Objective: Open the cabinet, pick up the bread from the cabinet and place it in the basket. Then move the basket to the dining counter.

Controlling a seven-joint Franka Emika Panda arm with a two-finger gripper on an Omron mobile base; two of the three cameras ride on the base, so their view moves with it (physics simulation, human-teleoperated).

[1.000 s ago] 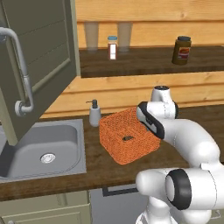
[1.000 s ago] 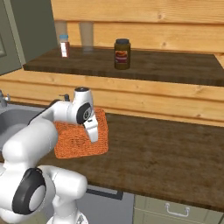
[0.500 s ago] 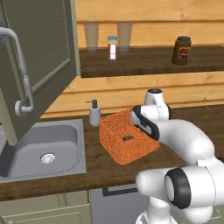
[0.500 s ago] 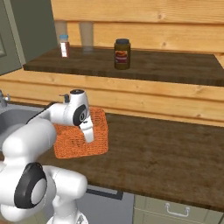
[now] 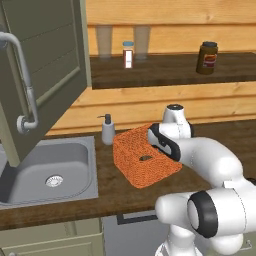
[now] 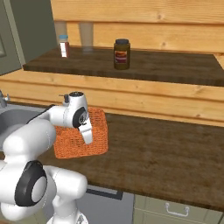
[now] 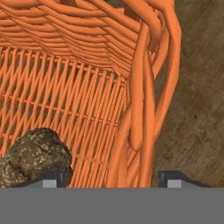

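Basket (image 5: 145, 162) holding bread (image 7: 33, 157) beside soap dispenser (image 5: 108, 130).

The bright orange woven basket (image 5: 145, 162) sits upright on the dark wood counter (image 6: 166, 162), just beside the steel sink. The small dark brown lumpy bread (image 7: 33, 157) lies inside on its mesh floor. The sage-green cabinet (image 5: 42, 75) door stands open.

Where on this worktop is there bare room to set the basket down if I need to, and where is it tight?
Free: the dark wood worktop right of the basket, below the shelf with the jar. Crowded: left of the basket, where the soap dispenser, the sink and the open cabinet door sit close.
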